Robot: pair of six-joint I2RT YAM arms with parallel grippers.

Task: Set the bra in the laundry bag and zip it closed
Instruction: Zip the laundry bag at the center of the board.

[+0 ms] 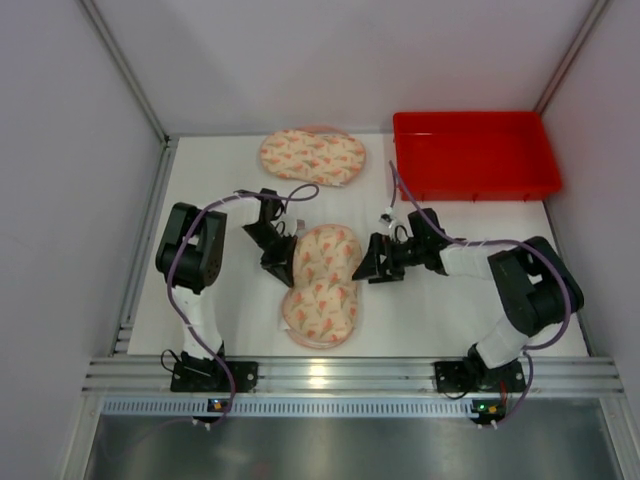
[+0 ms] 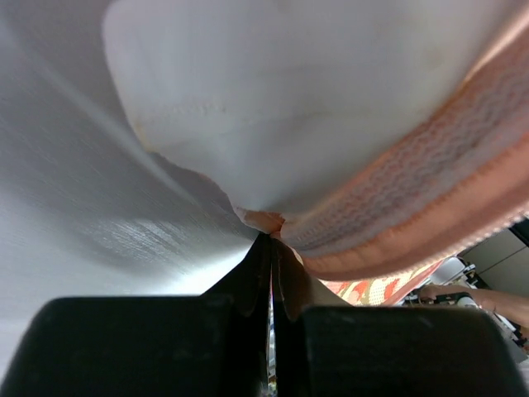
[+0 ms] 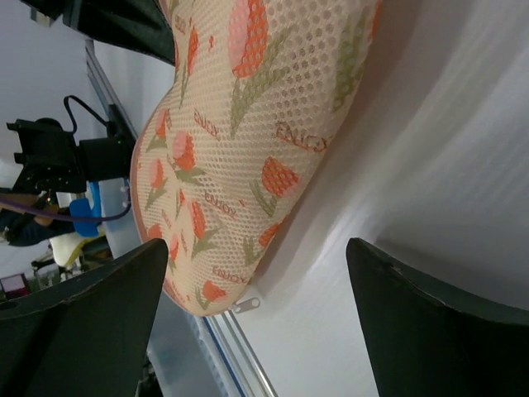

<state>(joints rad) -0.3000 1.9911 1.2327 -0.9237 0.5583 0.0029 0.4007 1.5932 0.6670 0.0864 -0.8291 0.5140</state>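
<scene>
Left arm (image 1: 195, 255): rises from its base, elbow folded, forearm running right toward centre, wrist tipped down. Left pincer (image 2: 271, 241): jaws fully together, the tips nipping the peach edge trim of the laundry bag (image 2: 331, 124). Right arm (image 1: 525, 290): elbow out to the right, forearm reaching left toward centre, low and nearly level. Right pincer (image 3: 256, 248): jaws spread wide, nothing gripped, one finger above the other, bag just ahead of the tips. The two pincers face each other from opposite sides, well apart.
</scene>
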